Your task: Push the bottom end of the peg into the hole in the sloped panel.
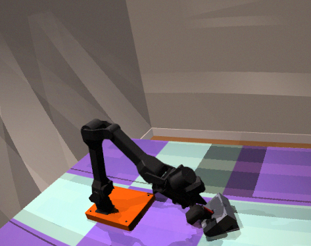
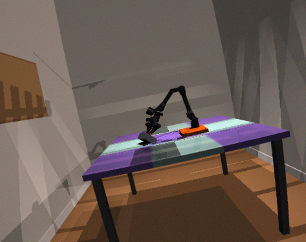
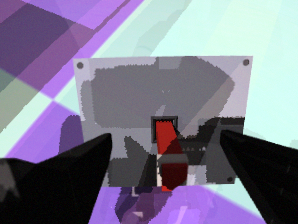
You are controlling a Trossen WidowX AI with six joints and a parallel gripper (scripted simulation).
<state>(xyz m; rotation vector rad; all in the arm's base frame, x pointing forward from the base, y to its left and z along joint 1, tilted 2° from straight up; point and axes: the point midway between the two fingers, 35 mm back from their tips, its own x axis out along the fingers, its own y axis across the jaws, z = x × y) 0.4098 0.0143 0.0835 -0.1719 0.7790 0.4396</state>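
The red square peg (image 3: 168, 137) (image 1: 208, 210) (image 2: 149, 132) has its lower end in the square hole of the grey sloped panel (image 3: 200, 80) (image 1: 229, 210) (image 2: 146, 138). Its upper end sticks out toward the wrist camera. How deep the lower end sits cannot be told. My gripper (image 3: 166, 138) is open, with one finger on each side of the peg and a wide gap to both in the wrist view. The fingers do not touch the peg. The dark hole rim shows above and to the left of the peg.
The orange base plate (image 1: 136, 207) (image 2: 198, 130) carries the arm in front of the panel's sloped face. The panel stands on the purple and mint table (image 1: 271, 227) (image 2: 198, 145). Shadows fall across the panel in the wrist view.
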